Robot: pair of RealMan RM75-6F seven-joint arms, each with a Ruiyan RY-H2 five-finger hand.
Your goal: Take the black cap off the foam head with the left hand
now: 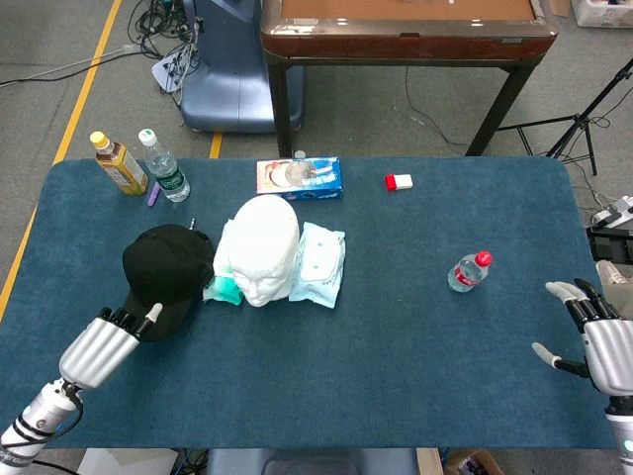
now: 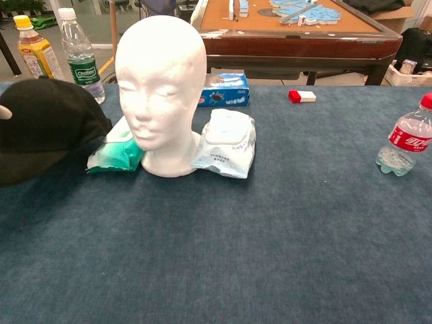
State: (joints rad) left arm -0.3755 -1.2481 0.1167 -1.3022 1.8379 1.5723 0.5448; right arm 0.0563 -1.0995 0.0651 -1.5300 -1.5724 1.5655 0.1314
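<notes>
A blue-carpeted table [image 1: 396,327] fills both views, with grey floor, cables and a brown-topped table behind it. The black cap [image 1: 166,269] is already off the foam head [image 1: 262,247]: it is held low at the head's left side, just beside a green wipes pack [image 1: 224,287], its crown clear of the carpet in the chest view. The left hand [image 1: 102,346] grips the cap's brim at the edge farthest from the head, fingers curled over it and the thumb tip showing pale against the black. The head stands upright and bare, with a pale-blue wipes pack [image 1: 318,262] against its other side.

Behind the head lies a blue box [image 1: 299,177], and further off a small red-and-white block [image 1: 399,181]. Two bottles [image 1: 138,163] stand behind the cap at the table's far corner. A red-capped water bottle [image 1: 468,271] lies well apart from the head on the right, and beyond it, at the table edge, the right hand [image 1: 598,332] hovers with its fingers spread, holding nothing.

The removal looks done; what seems left is setting the cap down and letting go. That calls for opening the fingers without dragging the brim.
</notes>
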